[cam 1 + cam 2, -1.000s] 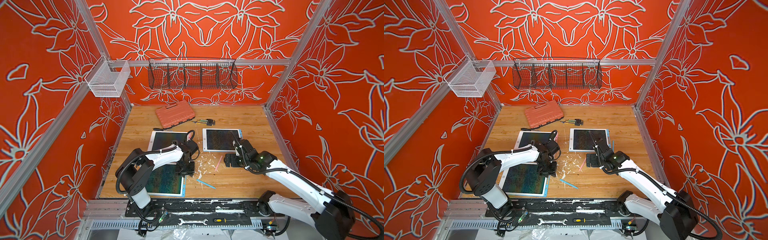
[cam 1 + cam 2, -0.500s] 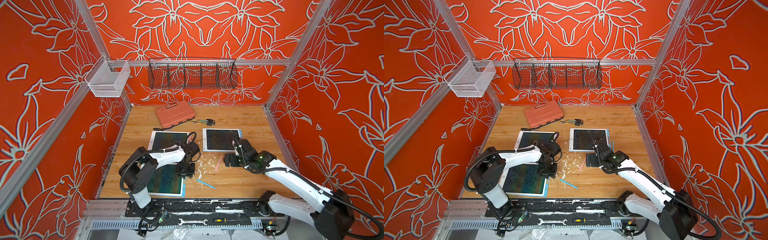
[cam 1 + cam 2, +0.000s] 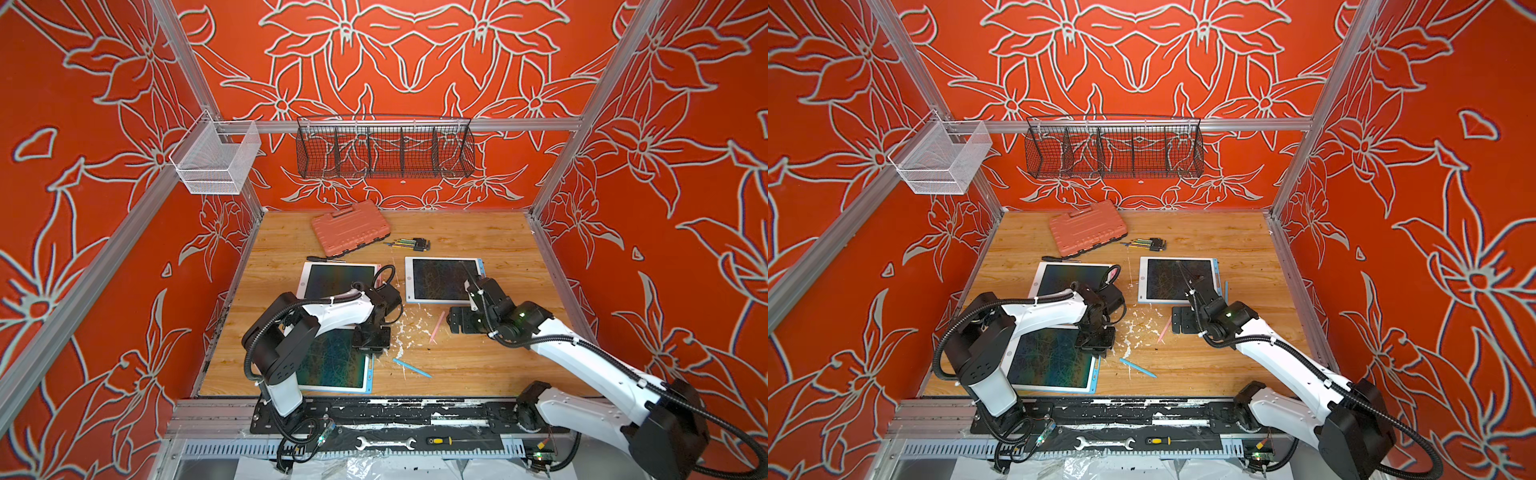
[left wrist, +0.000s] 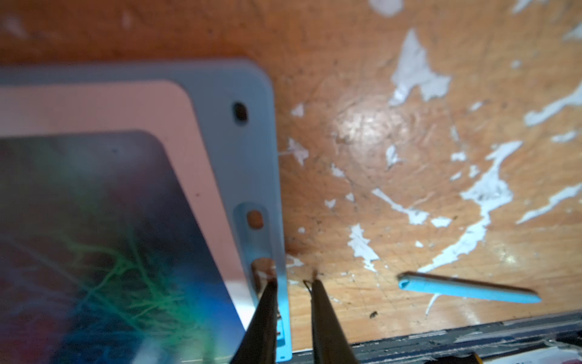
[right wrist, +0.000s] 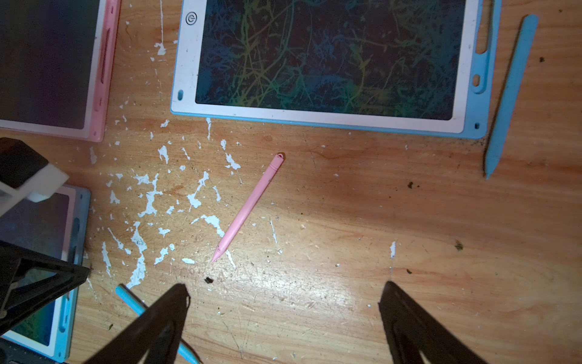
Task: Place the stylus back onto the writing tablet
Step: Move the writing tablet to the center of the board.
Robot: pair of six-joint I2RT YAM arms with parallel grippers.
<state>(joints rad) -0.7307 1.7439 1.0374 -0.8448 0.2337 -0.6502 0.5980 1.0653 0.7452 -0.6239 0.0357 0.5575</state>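
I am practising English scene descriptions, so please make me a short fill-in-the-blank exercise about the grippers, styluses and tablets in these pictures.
1. The right gripper has its jaws ____.
2. The one stylus that is not blue is ____.
3. The table holds ____ writing tablets.

Missing words: open; pink; three.

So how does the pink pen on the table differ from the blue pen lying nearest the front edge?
Colour: the pink stylus is pink, the blue stylus light blue. Pose: the pink stylus runs roughly front to back, the blue stylus more crosswise. Place: the pink stylus lies by the open right gripper, the blue stylus by the left gripper, which is open astride the rim of the near tablet. Both lie loose on the table, neither held.
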